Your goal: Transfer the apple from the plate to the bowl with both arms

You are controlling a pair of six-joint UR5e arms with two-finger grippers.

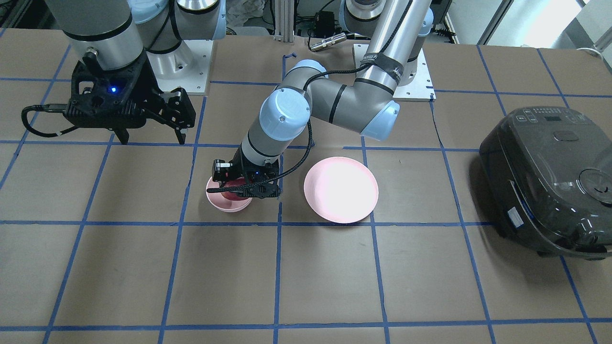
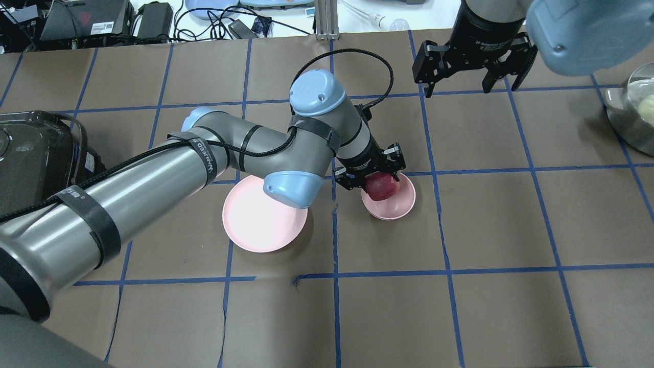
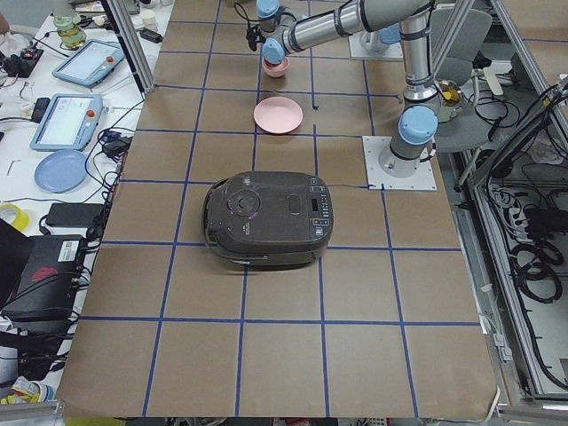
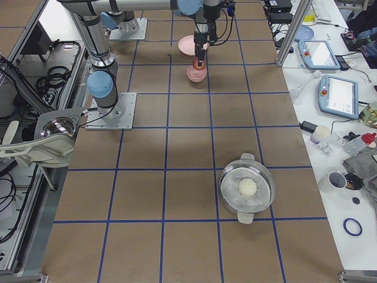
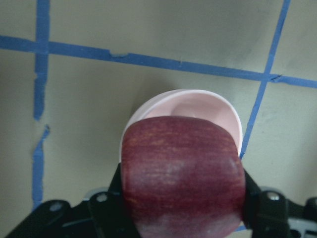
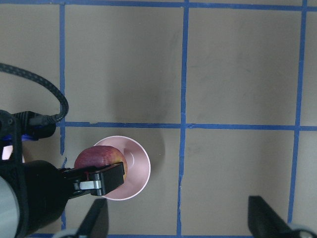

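Robotics lab: tape-gridded table (image 2: pixel 511 230), teach pendants (image 4: pixel 340 95)

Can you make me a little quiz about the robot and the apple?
1. True or false: the apple lies on the plate.
2. What does the left gripper hold? A) the plate B) the apple C) nothing
3. Fill in: the apple hangs over the small pink ____.
Key: 1 false, the plate is bare; 2 B; 3 bowl.

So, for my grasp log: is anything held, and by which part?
The left gripper grips the apple by two opposite sides, over the bowl. The right gripper is open, empty.
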